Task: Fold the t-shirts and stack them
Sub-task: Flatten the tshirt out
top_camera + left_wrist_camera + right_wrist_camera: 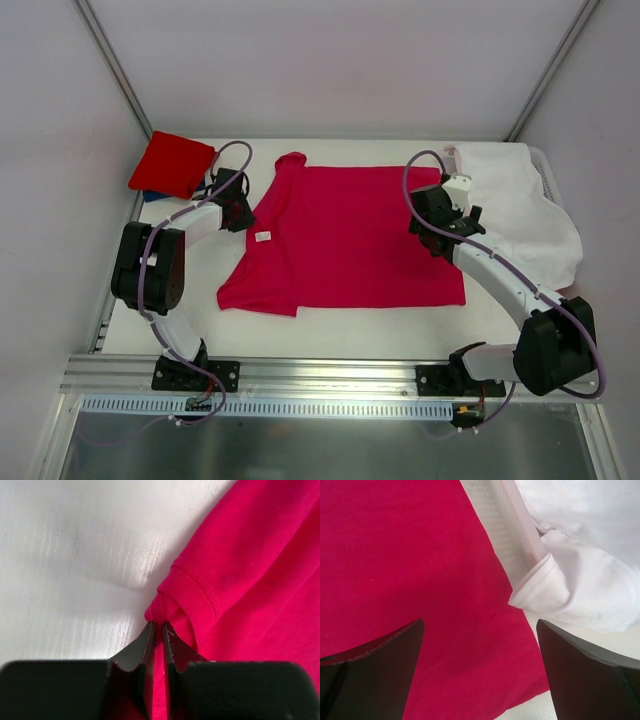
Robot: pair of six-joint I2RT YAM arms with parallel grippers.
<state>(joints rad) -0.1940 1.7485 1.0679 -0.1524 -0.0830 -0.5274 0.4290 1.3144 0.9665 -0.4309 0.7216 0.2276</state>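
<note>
A crimson-pink t-shirt (350,235) lies spread flat mid-table, its small white neck tag (264,237) near the left side. My left gripper (240,207) sits at the shirt's upper left; in the left wrist view its fingertips (159,626) are shut on a bunched bit of the hemmed sleeve (195,592). Over the shirt's right edge my right gripper (437,232) hovers, and in its wrist view the jaws stand wide open (480,622) with crimson and white cloth (420,570) below. A folded brighter red t-shirt (172,165) rests at the back left on a blue one (150,196).
White cloth (520,205) fills a white basket (546,170) at the back right; its hemmed edge (535,585) lies close to the crimson shirt's right border. Grey walls enclose the table, and a metal rail (330,375) runs along the near edge.
</note>
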